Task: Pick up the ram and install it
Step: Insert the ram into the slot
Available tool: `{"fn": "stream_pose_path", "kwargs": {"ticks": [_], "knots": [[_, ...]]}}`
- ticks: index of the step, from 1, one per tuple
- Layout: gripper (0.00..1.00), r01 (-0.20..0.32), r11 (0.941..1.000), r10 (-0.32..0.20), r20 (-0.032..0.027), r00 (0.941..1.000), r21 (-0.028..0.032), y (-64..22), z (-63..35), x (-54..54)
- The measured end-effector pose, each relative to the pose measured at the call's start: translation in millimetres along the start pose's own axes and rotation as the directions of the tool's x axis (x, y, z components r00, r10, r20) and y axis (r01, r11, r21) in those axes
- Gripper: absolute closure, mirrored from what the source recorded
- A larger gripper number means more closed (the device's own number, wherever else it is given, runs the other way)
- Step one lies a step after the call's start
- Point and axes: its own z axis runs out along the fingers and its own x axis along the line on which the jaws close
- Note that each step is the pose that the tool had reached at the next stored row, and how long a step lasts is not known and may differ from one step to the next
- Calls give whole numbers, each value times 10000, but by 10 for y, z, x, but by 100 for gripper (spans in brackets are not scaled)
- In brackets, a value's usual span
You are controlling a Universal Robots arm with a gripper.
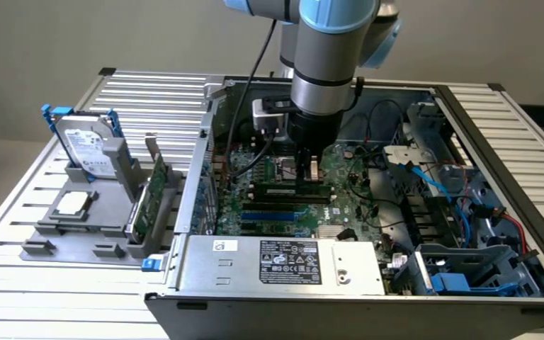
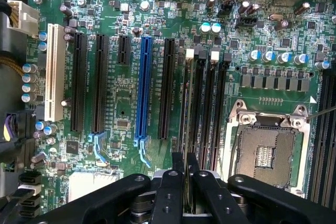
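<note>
Wrist view: tool (image 2: pixel 186 158) clamped on the ram (image 1: pixel 314 170), edge-on above black memory slots (image 2: pixel 207 108). Exterior view adds the hard drive (image 1: pixel 91 149) standing on the desk (image 1: pixel 159 92).

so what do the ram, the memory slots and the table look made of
The ram looks like green circuit-board laminate, going by its colour and how thin it is in the gripper. The memory slots look like black moulded plastic, slightly glossy, with pale end clips. The table is ribbed silver metal with a dull sheen, probably aluminium.
</note>
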Motion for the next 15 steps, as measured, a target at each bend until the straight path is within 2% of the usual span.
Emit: {"fn": "stream_pose_path", "kwargs": {"ticks": [15], "knots": [[86,-36,10000,36,-55,10000,-4,0,8,0]]}}
